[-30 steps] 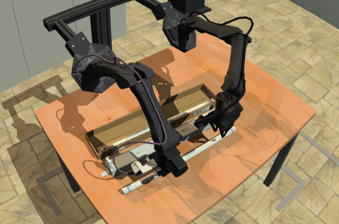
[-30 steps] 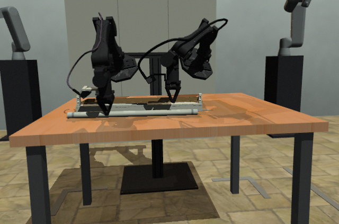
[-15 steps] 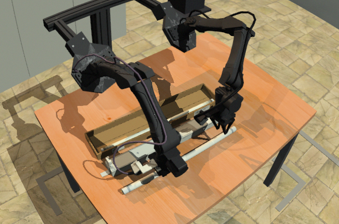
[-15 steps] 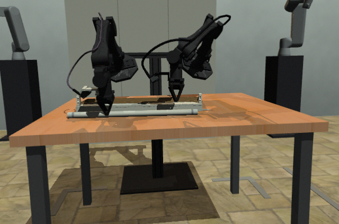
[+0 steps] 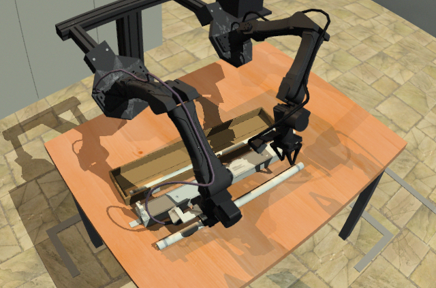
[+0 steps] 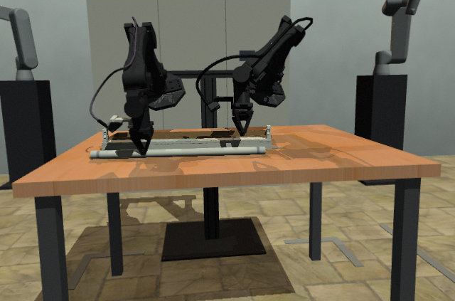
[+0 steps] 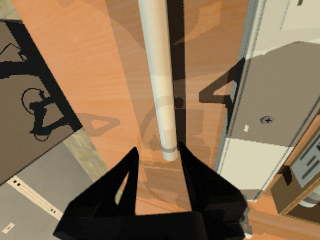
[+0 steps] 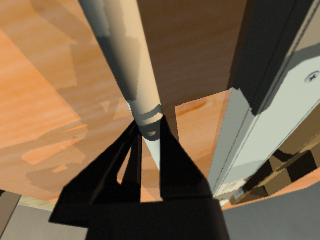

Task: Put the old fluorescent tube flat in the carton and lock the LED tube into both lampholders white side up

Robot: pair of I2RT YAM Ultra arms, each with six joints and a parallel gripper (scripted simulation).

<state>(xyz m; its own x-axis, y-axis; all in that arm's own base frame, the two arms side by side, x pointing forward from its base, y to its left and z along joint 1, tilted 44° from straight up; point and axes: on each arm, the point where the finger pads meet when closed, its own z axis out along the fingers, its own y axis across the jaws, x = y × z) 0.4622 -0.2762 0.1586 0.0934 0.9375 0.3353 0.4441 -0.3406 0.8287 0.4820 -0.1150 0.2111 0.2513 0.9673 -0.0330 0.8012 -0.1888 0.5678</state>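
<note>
LED tube (image 5: 269, 186) (image 6: 205, 151) (image 7: 160, 75) (image 8: 132, 70) lies gripped in the right claw (image 5: 208, 223) (image 6: 143, 152) (image 8: 150, 121)

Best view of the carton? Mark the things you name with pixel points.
The top view: the carton (image 5: 151, 165) (image 6: 190, 133) (image 7: 289, 189) (image 8: 301, 141) shows most of its open inside, though partly blocked. Exterior: a strip behind the fixture (image 5: 182, 193) (image 6: 183, 144) (image 7: 280, 95) (image 8: 275, 110). Wrist views: only pieces at right.

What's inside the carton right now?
A white tube lies in the carton, along its fixture side. From the top, an arm covers part of the interior.
</note>
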